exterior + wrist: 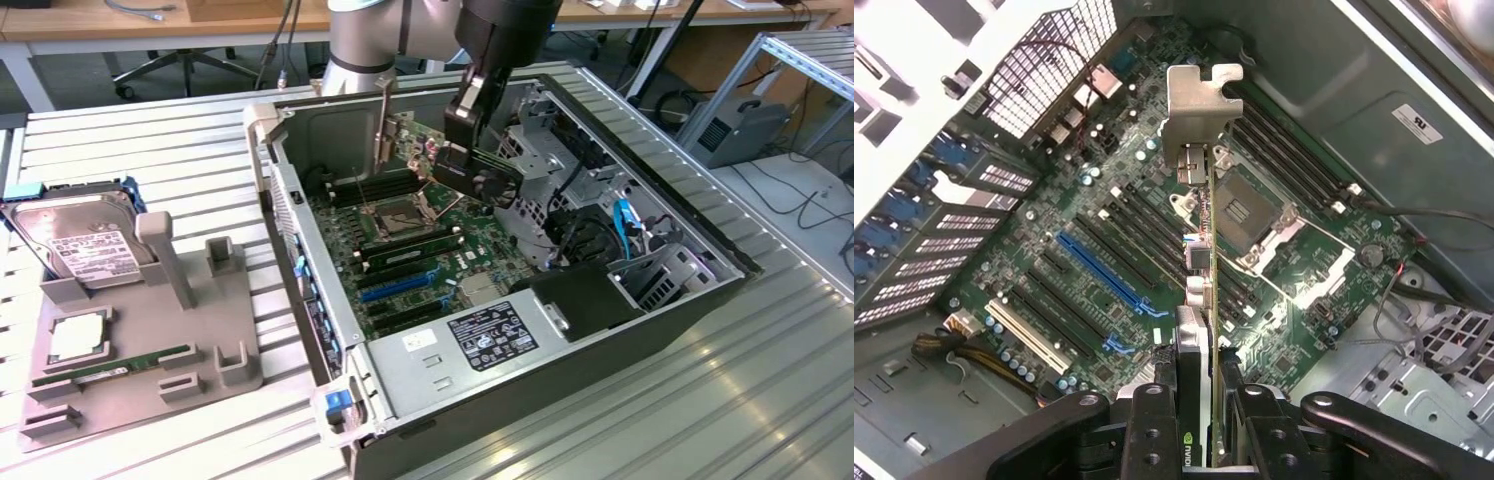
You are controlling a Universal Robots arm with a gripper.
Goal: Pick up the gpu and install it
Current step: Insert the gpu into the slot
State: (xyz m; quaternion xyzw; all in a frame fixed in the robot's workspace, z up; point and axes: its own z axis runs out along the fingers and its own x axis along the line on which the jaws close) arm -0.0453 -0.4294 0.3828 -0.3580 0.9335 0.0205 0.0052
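Above the motherboard, gpu between fingers

The gripper hides the near end of the gpu; case label print is unreadable

Green gpu with silver bracket; green motherboard, blue slot; grey tray
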